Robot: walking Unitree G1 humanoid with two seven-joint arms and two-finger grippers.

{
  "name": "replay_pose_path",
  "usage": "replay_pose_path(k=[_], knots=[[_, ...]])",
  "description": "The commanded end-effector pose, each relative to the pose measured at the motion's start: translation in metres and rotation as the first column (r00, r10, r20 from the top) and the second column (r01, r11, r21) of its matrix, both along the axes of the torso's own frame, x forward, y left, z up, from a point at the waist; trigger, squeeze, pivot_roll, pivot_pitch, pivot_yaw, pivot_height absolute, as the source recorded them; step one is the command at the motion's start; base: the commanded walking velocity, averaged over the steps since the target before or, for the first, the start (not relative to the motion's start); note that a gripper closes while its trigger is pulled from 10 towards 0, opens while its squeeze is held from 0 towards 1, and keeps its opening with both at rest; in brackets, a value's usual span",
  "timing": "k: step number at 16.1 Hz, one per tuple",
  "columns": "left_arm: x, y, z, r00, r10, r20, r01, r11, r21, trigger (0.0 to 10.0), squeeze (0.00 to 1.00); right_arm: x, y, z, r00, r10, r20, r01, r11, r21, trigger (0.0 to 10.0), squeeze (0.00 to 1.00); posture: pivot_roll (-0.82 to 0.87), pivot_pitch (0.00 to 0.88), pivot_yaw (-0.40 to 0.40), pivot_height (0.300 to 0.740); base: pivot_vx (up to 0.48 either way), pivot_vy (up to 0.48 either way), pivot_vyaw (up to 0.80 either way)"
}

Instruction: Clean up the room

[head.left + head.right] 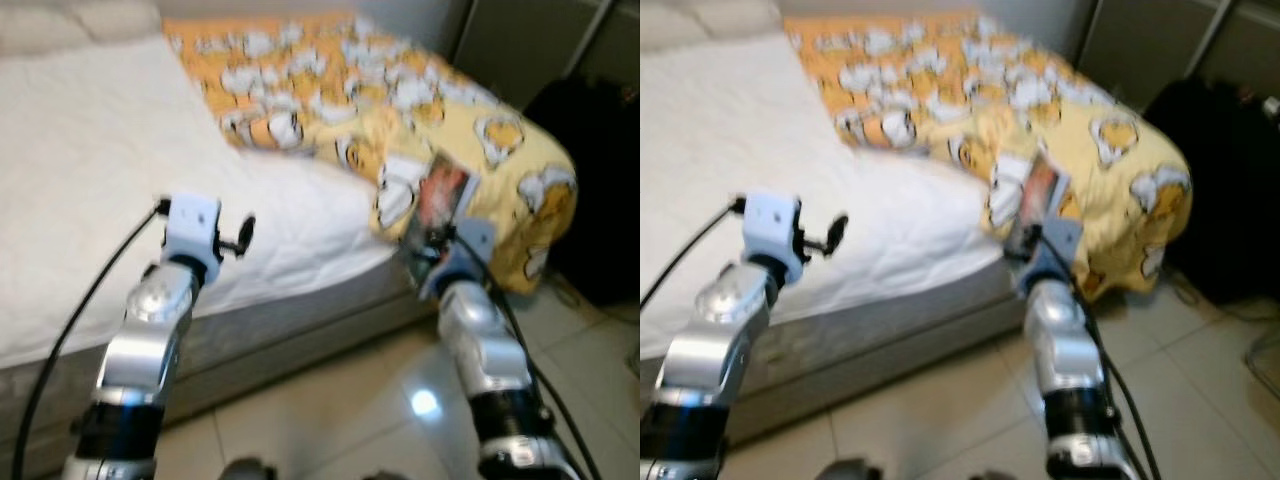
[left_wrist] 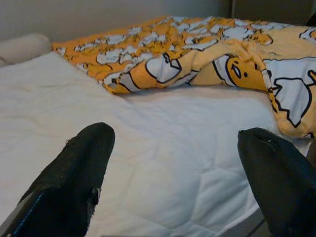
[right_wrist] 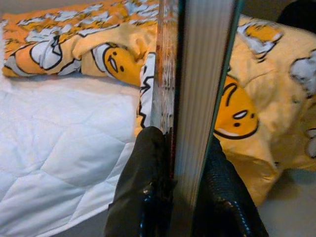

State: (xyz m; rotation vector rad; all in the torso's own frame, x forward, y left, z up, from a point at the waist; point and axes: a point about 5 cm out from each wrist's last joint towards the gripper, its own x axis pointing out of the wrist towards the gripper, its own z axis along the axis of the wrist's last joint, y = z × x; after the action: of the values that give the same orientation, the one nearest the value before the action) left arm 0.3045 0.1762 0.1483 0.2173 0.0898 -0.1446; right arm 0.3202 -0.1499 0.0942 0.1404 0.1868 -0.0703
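My right gripper (image 1: 432,240) is shut on a thin book (image 1: 440,197) with a red and dark cover, held upright near the bed's corner. In the right wrist view the book's page edge (image 3: 202,79) stands between the two black fingers (image 3: 143,187). Behind it lies a crumpled yellow blanket (image 1: 400,100) with a cartoon egg print, draped over the bed's far corner. My left gripper (image 2: 177,168) is open over the white quilted mattress (image 1: 100,170), with nothing between its fingers.
A beige pillow (image 2: 22,47) lies at the head of the bed. A dark bag or chair (image 1: 600,180) stands to the right of the bed against a grey wall. The floor (image 1: 380,400) before the bed is pale glossy tile.
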Motion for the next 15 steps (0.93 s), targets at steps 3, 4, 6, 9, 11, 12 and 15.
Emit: replay_pose_path(k=[3,4,6,9,11,12,15], knots=[[-0.001,0.004,0.001,1.0,0.02,0.003,-0.02,1.0,-0.012,10.0,0.0,0.009,0.011,0.025,0.991,0.094,0.091,-0.092,0.995,-0.031,10.0,0.0,0.0,0.0,-0.051,0.74,0.0,0.428,0.0],[-0.002,0.003,0.0,1.0,0.022,0.003,-0.022,1.0,-0.019,10.0,0.0,0.009,0.013,0.028,0.987,0.125,0.099,-0.122,0.992,-0.04,10.0,0.0,-0.01,0.0,-0.05,0.74,0.0,0.428,0.0],[-0.003,0.002,0.0,1.0,0.02,0.01,-0.02,0.999,-0.03,10.0,0.0,0.009,0.018,0.033,0.978,0.172,0.117,-0.167,0.985,-0.051,10.0,0.0,-0.01,0.0,-0.047,0.74,0.0,0.428,0.0],[-0.003,0.001,0.0,1.0,0.021,0.019,-0.021,0.999,-0.037,10.0,0.0,0.009,0.028,0.041,0.957,0.256,0.139,-0.25,0.966,-0.062,10.0,0.0,-0.01,0.0,-0.043,0.74,0.0,0.425,0.0],[-0.003,0.0,0.0,1.0,0.021,0.021,-0.021,0.999,-0.038,10.0,0.0,0.009,0.031,0.042,0.951,0.275,0.138,-0.269,0.961,-0.061,10.0,0.0,-0.01,0.0,-0.044,0.74,0.0,0.429,0.0],[-0.003,0.0,0.0,1.0,0.022,0.021,-0.021,0.999,-0.038,10.0,0.0,0.009,0.031,0.042,0.951,0.276,0.137,-0.27,0.961,-0.061,10.0,0.0,-0.01,0.0,-0.044,0.74,0.0,0.42,0.0],[-0.001,0.0,0.0,0.999,0.026,0.026,-0.025,0.999,-0.038,10.0,0.0,0.009,0.029,0.039,0.954,0.272,0.124,-0.265,0.962,-0.069,10.0,0.0,-0.01,0.0,-0.042,0.74,0.0,0.416,0.0]])
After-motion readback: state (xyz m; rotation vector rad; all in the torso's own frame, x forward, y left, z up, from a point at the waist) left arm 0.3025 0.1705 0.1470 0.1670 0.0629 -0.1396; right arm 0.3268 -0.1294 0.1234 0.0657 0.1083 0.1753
